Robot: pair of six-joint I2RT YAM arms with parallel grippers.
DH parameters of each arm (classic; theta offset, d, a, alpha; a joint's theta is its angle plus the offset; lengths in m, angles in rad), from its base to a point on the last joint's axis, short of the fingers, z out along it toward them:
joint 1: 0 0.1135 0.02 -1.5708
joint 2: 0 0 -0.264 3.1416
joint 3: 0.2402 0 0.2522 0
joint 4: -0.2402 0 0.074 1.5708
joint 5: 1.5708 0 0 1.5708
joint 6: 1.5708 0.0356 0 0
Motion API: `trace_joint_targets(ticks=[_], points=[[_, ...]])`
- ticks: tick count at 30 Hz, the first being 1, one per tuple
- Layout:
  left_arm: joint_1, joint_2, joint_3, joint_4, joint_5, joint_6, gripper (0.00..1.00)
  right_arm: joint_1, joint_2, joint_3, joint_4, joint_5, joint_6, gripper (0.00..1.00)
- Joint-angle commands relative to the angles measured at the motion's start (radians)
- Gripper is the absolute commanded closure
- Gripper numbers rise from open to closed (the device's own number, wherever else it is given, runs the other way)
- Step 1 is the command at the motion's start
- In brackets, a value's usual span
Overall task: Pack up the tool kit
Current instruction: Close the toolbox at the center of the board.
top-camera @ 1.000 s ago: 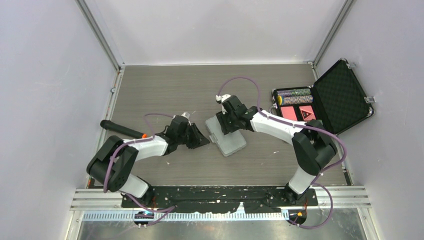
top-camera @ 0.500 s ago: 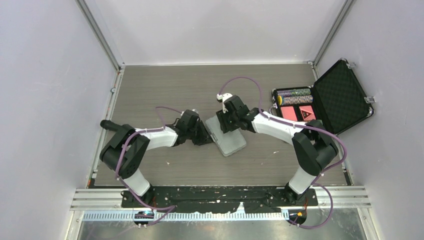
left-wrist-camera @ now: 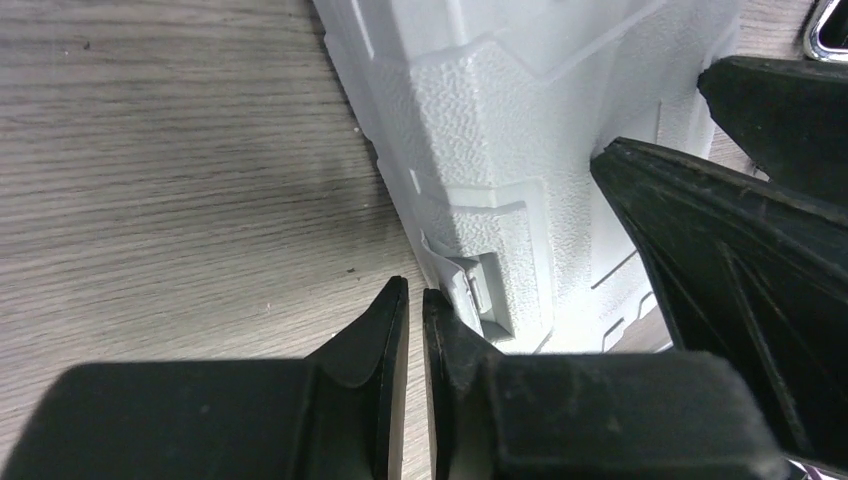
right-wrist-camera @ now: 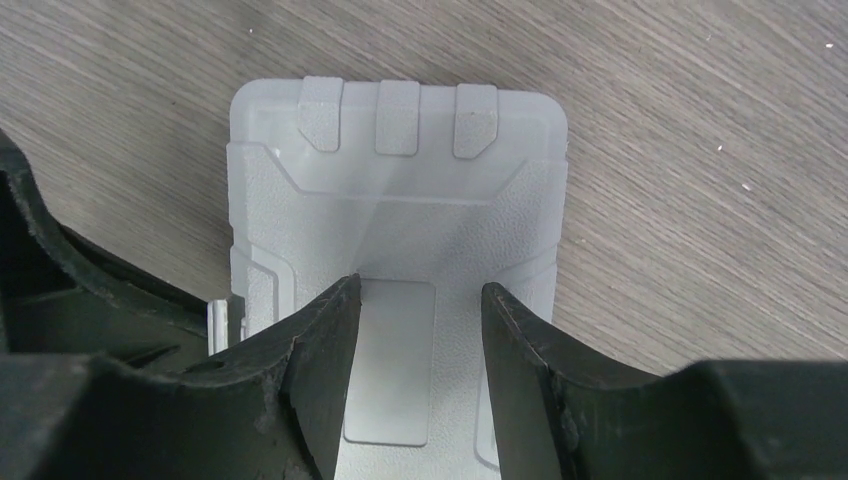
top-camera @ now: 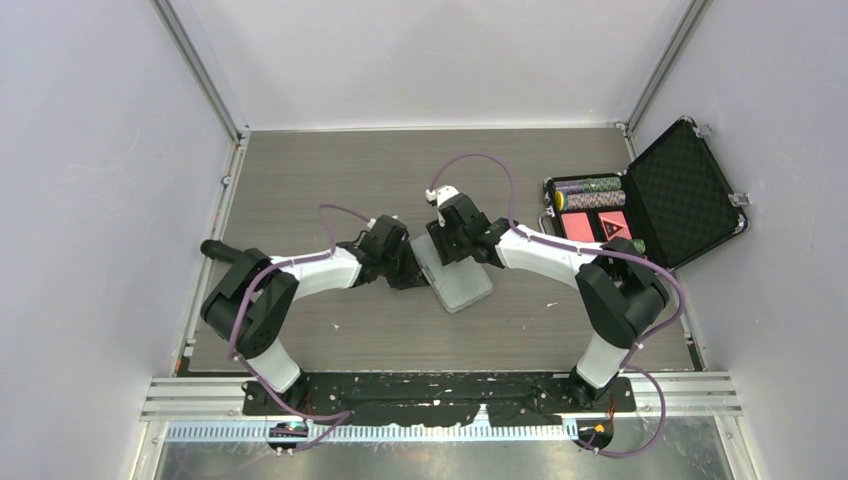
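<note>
The grey plastic tool case (top-camera: 462,283) lies closed on the table's middle. My left gripper (top-camera: 413,274) is shut and empty; in the left wrist view its tips (left-wrist-camera: 414,292) rest on the table right beside the case's small side latch (left-wrist-camera: 482,292). My right gripper (top-camera: 458,248) is open above the case's far end; in the right wrist view (right-wrist-camera: 420,290) its fingers (right-wrist-camera: 315,340) straddle the smooth label panel on the lid (right-wrist-camera: 400,200). I cannot tell if they touch the lid. A right finger (left-wrist-camera: 740,260) also shows in the left wrist view. Pliers, screwdrivers and tape measure are out of view.
A black-handled tool (top-camera: 214,248) lies at the left, partly under my left arm. A larger black foam-lined case (top-camera: 680,190) with poker chips (top-camera: 590,186) stands open at the right edge. Walls enclose the table on three sides.
My left gripper has moved right, from short of the case to its left edge by the latch. My right gripper has shifted slightly left over the lid. The case has not moved.
</note>
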Motion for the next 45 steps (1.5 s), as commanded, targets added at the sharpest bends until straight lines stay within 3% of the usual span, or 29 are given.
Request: trace_joint_targets(ticks=[1, 18, 25, 36, 41, 45], points=[[-0.012, -0.044, 0.110, 0.070, 0.007, 0.030, 0.88, 0.056, 0.137, -0.057, -0.161, -0.204, 0.063, 0.47], [-0.066, -0.011, 0.200, 0.131, -0.017, 0.066, 0.93, 0.052, 0.207, -0.070, -0.149, -0.306, 0.074, 0.47], [-0.062, -0.003, 0.171, 0.264, -0.011, 0.103, 0.96, 0.052, 0.208, -0.084, -0.120, -0.352, 0.078, 0.47], [-0.002, 0.010, 0.276, 0.234, 0.178, 0.351, 0.98, 0.052, 0.209, -0.124, -0.091, -0.409, 0.072, 0.47], [-0.003, 0.010, 0.263, 0.352, 0.232, 0.305, 0.98, 0.054, 0.217, -0.127, -0.081, -0.424, 0.071, 0.47], [0.000, -0.009, 0.252, 0.351, 0.215, 0.295, 0.97, 0.055, 0.196, -0.132, -0.080, -0.405, 0.071, 0.47]])
